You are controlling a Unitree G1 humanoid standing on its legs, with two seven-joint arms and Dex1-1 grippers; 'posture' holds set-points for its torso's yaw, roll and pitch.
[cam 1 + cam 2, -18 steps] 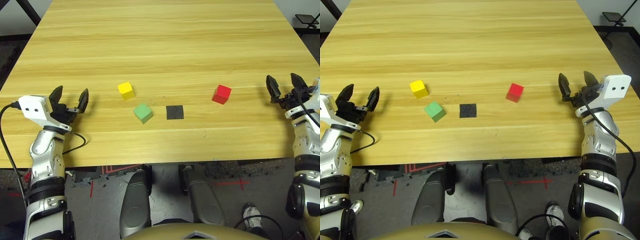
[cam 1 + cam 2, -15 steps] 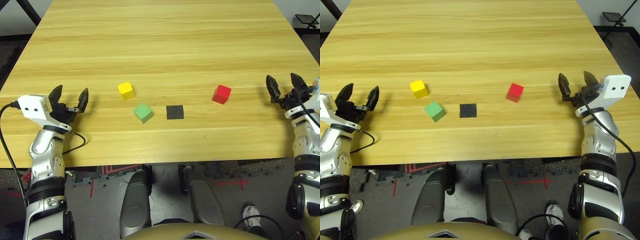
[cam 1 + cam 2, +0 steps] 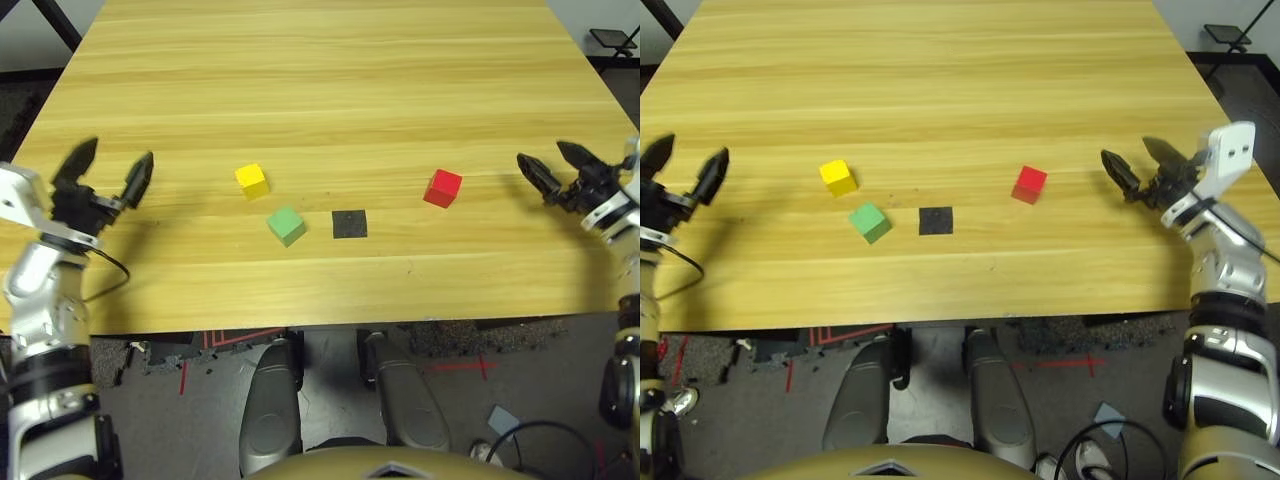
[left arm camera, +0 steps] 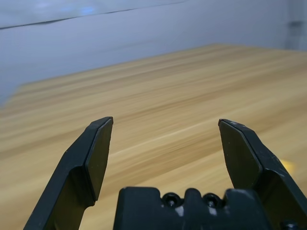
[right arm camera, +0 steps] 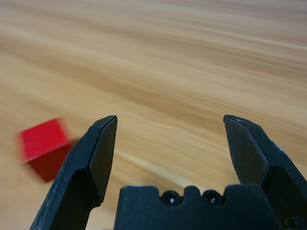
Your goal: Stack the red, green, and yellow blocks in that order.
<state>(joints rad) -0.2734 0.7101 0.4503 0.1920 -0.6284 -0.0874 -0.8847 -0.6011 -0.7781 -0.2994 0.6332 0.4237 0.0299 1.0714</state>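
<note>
Both arms have moved since a moment ago, and the blocks haven't budged. From the head camera, the left gripper [image 3: 103, 172] hovers spread wide at the table's [image 3: 330, 90] left edge, the right gripper [image 3: 557, 168] splayed at the right. Yellow block [image 3: 251, 180], green block [image 3: 286, 226] and black patch [image 3: 349, 224] cluster mid-table; red block [image 3: 442, 188] sits apart, rightward. Left wrist: parted fingers [image 4: 91, 163] over bare wood. Right wrist: gaping fingers [image 5: 93, 163], red block beside them.

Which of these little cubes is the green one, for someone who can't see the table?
Start at the flat black square patch near the wooden table's front edge. The green block sits just left of it, apart from it. The yellow block lies farther back; the red block is off right.
</note>
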